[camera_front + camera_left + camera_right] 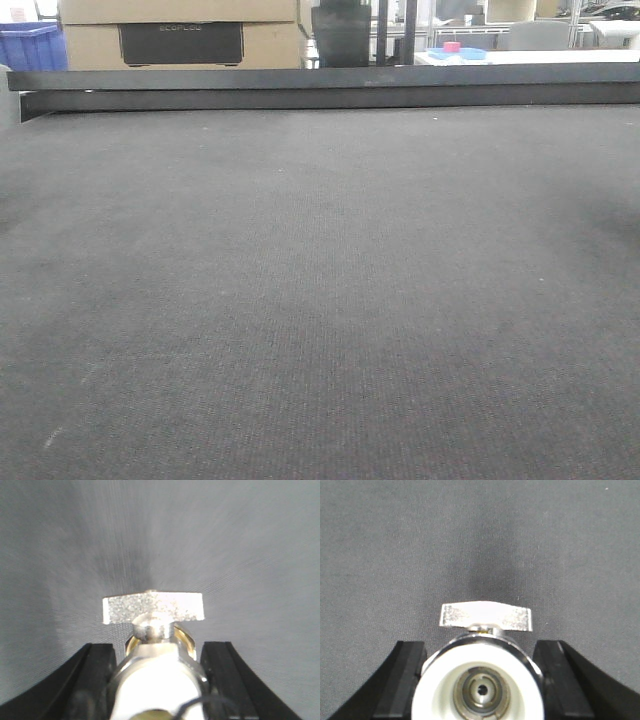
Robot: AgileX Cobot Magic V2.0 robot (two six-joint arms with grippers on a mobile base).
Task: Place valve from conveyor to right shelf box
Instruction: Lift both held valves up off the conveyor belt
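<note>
Dark grey, finely textured fabric of the wide flat conveyor belt (pixel 320 300) fills nearly all of the front view, with a dark metal rail (pixel 330 88) running along its far edge near the top of the frame. Behind the rail, cardboard boxes (pixel 180 30) sit at the upper left beside a blue plastic crate (pixel 30 45) in the corner. A small pink object (pixel 452 46) rests on a light-blue tray (pixel 460 54) at the upper right. Neither arm shows in this view. In the left wrist view, the left claw (pixel 159 646) is clenched on a small shiny nickel-coloured metal valve (pixel 155 680). Its black fingers (pixel 97 670) press against the valve body from both sides at the bottom centre of the frame. The valve's flat silvery butterfly handle (pixel 152 607) points away from the camera, and the grey belt behind it looks blurred. In the right wrist view, the right claw (pixel 480 644) is likewise closed around a second valve (pixel 476 660) of the same shiny metal. This one's round white plastic end, with a metal bore in its middle, faces the camera at the bottom centre. Its own flat handle (pixel 485 616) lies crosswise just above the body, with a soft shadow on the belt beyond it.
</note>
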